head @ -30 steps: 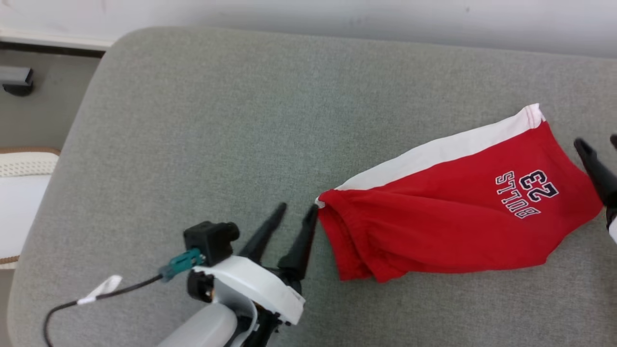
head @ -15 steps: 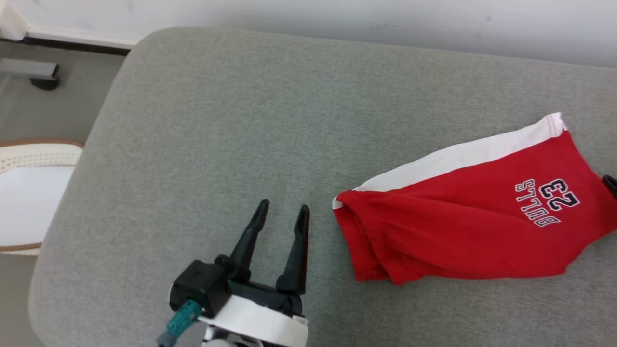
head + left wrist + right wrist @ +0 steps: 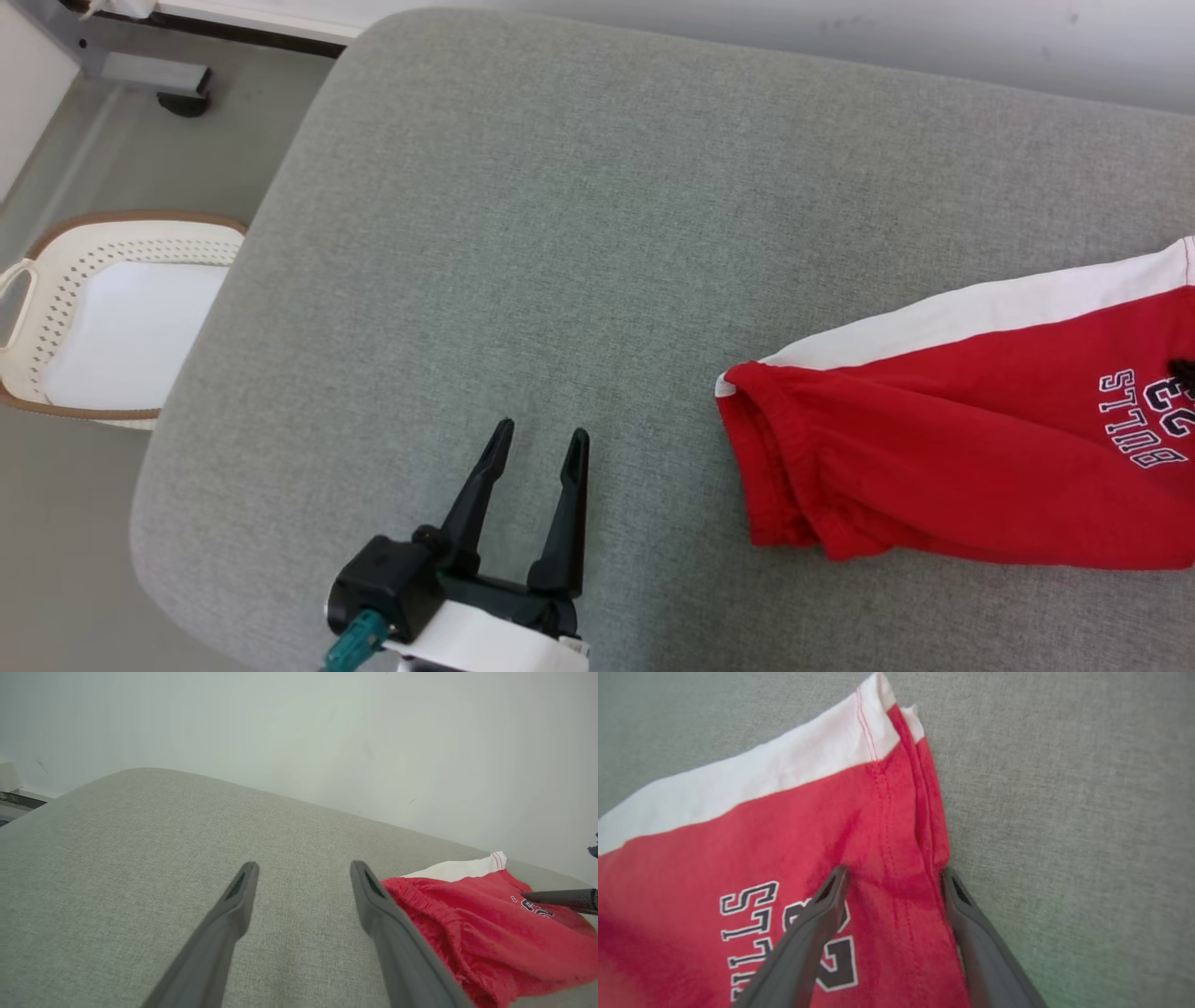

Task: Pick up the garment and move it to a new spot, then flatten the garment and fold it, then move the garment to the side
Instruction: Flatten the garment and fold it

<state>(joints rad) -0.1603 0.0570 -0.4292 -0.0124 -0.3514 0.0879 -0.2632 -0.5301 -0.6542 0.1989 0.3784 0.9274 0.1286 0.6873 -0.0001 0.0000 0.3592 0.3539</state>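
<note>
At nine o'clock in the head view, off the edge of the grey cushion (image 3: 523,233): a white perforated basket (image 3: 140,250) on the floor, well apart from the work and probably no part of this step.

Toward six o'clock, the left gripper (image 3: 541,431). Spread wide, nothing between the fingers, tips aimed at twelve over bare upholstery. Near the waistband end of the cloth but apart from it, on its nine o'clock side. Likely placed there to avoid dragging the fabric, within easy reach of that end if a second hold is needed.

At three to four o'clock, the garment (image 3: 934,448): red shorts with a white side stripe and printed lettering, lying on the right part of the cushion and cut off by the frame edge. Apparently doubled leg over leg, with the elastic waistband bunched at the nine o'clock end and the hem toward three. Some ripples left at the waistband.

Farthest right, seen from its own wrist, the right gripper (image 3: 893,872). Released and empty, straddling the stitched leg hem, one finger over the printed number and the other just past the cloth's edge. Cannot tell whether touching or just above. Set so, most likely, to pinch that hem for the next pull or carry.
</note>
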